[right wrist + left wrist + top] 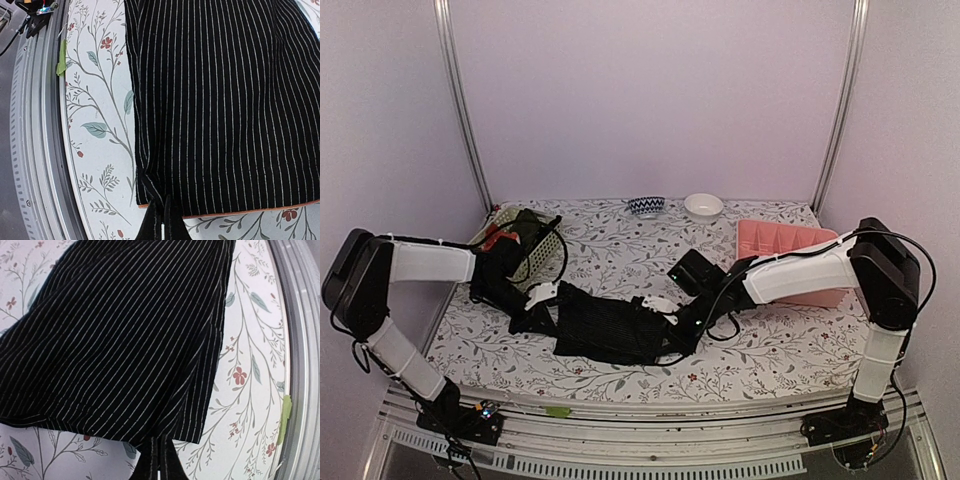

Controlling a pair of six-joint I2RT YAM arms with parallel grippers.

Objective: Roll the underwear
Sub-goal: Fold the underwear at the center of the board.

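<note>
Floral tabletop (770,350) is carrying the black underwear (605,325) spread long-axis left-to-right, with left gripper (159,449) and right gripper (161,212) both clamping shut on its opposite ends.

Floral table (790,335): black underwear (605,325), basket (548,258), pink tray (775,238) (bowls (646,206) behind)

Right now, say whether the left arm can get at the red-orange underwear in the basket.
Probably not yet. The left gripper is shut on the hem of the black underwear. The red-orange underwear sits in the basket beside that arm; once released, reach looks fine.
</note>
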